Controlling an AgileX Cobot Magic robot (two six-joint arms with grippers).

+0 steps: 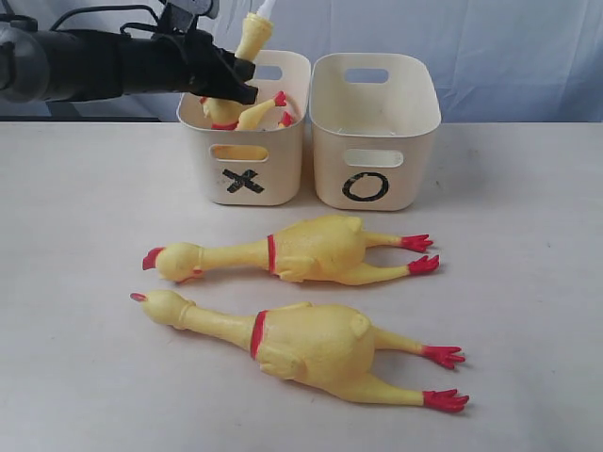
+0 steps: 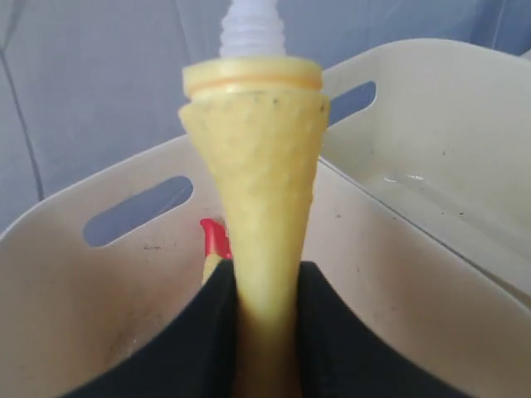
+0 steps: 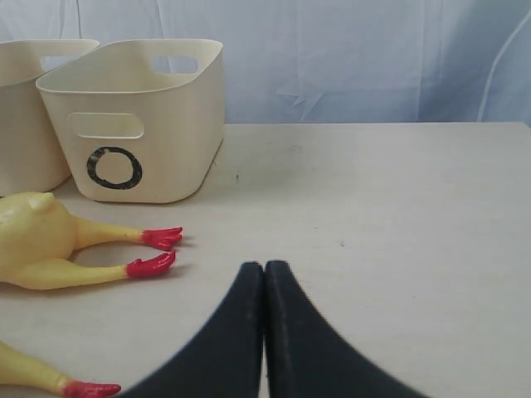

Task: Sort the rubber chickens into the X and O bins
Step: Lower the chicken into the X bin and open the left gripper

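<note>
My left gripper (image 1: 242, 83) hangs over the X bin (image 1: 247, 179), shut on a small rubber chicken (image 1: 252, 36) that sticks up out of the jaws. In the left wrist view this chicken (image 2: 257, 166) widens to a flat yellow end with a white ribbed tip, pinched at its thin part by the left gripper (image 2: 265, 290). Another small chicken (image 1: 247, 115) lies inside the X bin (image 2: 75, 282). Two large rubber chickens (image 1: 306, 250) (image 1: 316, 344) lie on the table in front of the bins. The O bin (image 1: 372, 179) shows nothing inside. My right gripper (image 3: 265, 267) is shut and holds nothing, well above the table.
The bins stand side by side at the back of the pale table (image 1: 528, 282), against a blue cloth backdrop (image 1: 509, 47). In the right wrist view the O bin (image 3: 133, 124) and the red feet (image 3: 153, 240) of a large chicken lie beyond the gripper.
</note>
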